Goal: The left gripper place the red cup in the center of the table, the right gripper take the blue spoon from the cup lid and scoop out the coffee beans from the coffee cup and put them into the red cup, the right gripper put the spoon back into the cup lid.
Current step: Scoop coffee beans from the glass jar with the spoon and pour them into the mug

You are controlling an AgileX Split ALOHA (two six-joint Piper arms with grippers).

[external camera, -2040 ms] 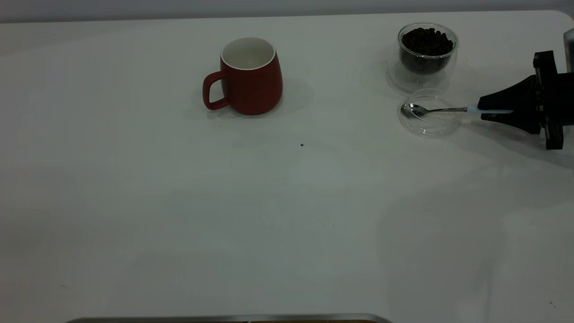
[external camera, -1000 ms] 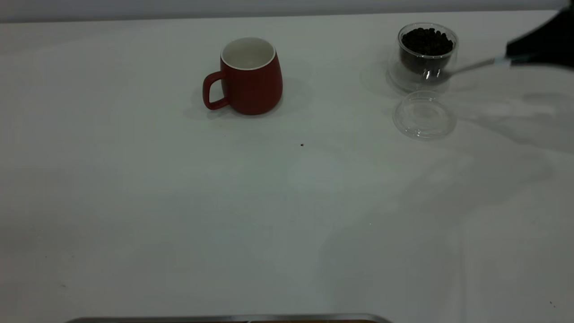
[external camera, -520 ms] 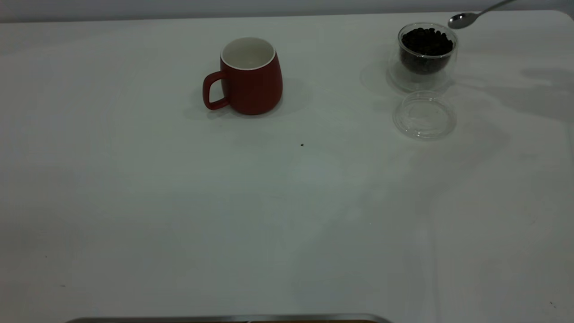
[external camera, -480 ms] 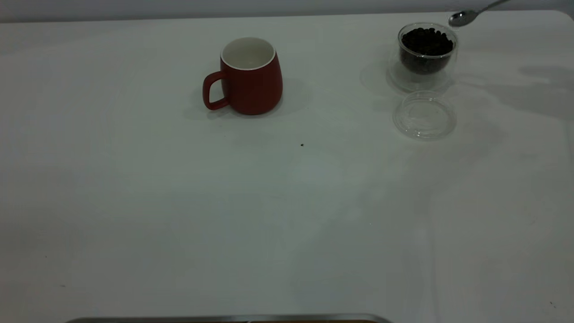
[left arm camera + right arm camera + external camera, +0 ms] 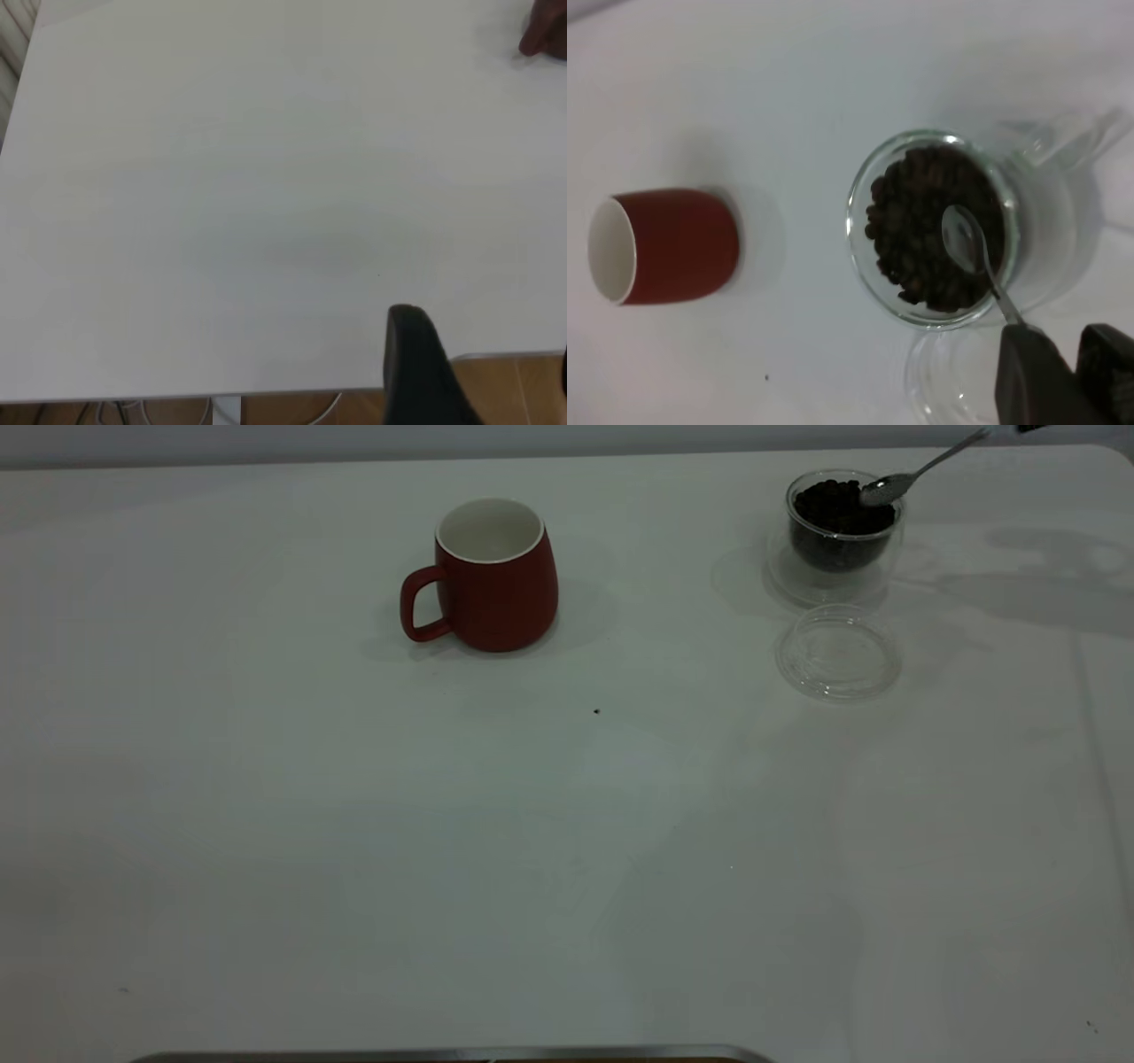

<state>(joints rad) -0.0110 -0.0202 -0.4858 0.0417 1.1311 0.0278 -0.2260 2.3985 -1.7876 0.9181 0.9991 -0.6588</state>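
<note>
The spoon [image 5: 895, 483] hangs with its metal bowl just over the beans [image 5: 921, 226] in the glass cup [image 5: 835, 536], at the side of the rim nearest the right arm. Its long axis slants up and away from the cup toward the far right corner of the bench [image 5: 567, 850], where the right gripper [image 5: 1063, 372] holds it: in the right wrist view the thin neck runs straight in between the two black jaws, which are closed on the handle end. So the beans lie directly below and ahead of the spoon tip, along the handle's own line, and a dip and push along that line looks like what the scoop needs. The bowl appears empty. The red cup [image 5: 492, 576] stands upright near the bench's middle, well to the left of the glass cup, handle pointing left, white inside showing nothing in it. The lid [image 5: 837, 654] lies bare just in front of the glass cup. Of the left gripper [image 5: 425, 372] only one dark jaw shows at the bench edge, far from everything; it is mostly open.
</note>
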